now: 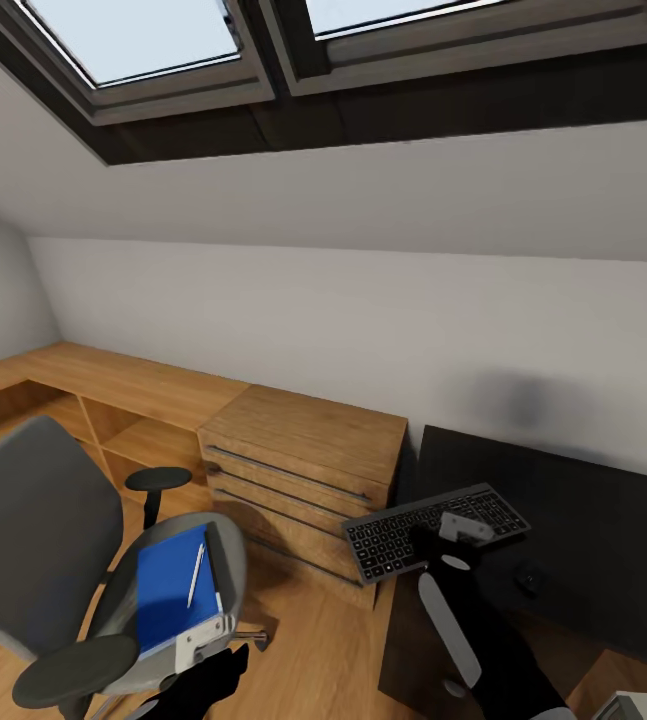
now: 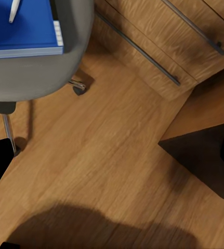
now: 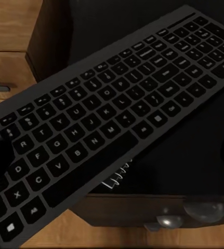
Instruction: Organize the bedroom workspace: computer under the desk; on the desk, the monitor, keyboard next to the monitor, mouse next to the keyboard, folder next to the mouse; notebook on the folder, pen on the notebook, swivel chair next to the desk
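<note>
One keyboard, lying beneath the open right gripper, hangs over the desk edge.

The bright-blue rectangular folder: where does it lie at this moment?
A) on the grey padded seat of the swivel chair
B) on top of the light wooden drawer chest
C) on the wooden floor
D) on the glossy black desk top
A: the bright-blue rectangular folder rests on the grey padded seat of the swivel chair, with a thin white pen lying on top of it.
</note>
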